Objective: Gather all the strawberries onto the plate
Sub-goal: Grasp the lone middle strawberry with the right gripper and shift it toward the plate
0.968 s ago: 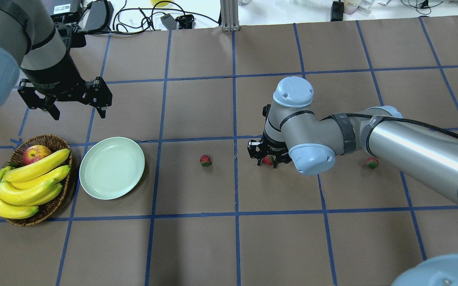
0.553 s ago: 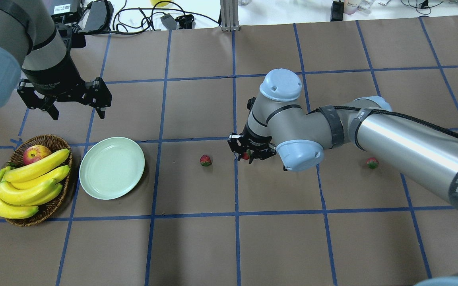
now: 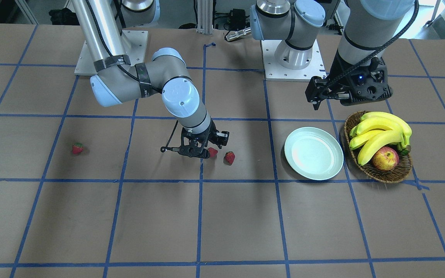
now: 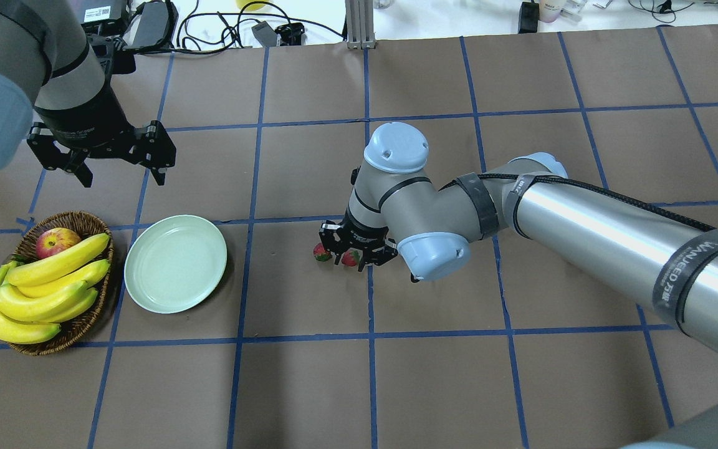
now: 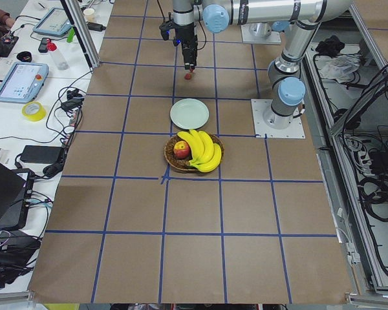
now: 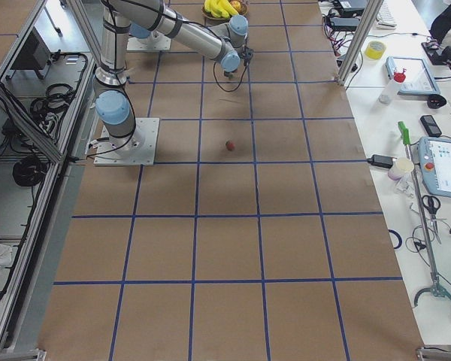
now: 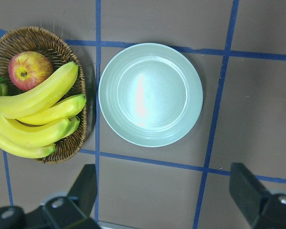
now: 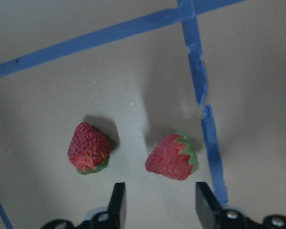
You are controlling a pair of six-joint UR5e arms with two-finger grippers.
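My right gripper [image 4: 351, 259] is partly open and empty, low over one strawberry [image 4: 351, 257] that lies right beside a second strawberry [image 4: 320, 252] on the paper. Both show in the right wrist view. A third strawberry [image 3: 77, 148] lies far off on the right arm's side and is hidden by that arm in the overhead view. The pale mint plate [image 4: 176, 272] holds nothing and lies left of the gripper. My left gripper [image 4: 123, 181] is open and empty, above and behind the plate [image 7: 150, 94].
A wicker basket [image 4: 78, 219] with bananas [image 4: 47, 280] and an apple [image 4: 57, 242] stands just left of the plate. Cables and boxes [image 4: 147, 25] lie along the table's far edge.
My right gripper has moved left with the strawberry, up to the second strawberry. Its arm now hides the third strawberry in the overhead view. The left arm has not moved.
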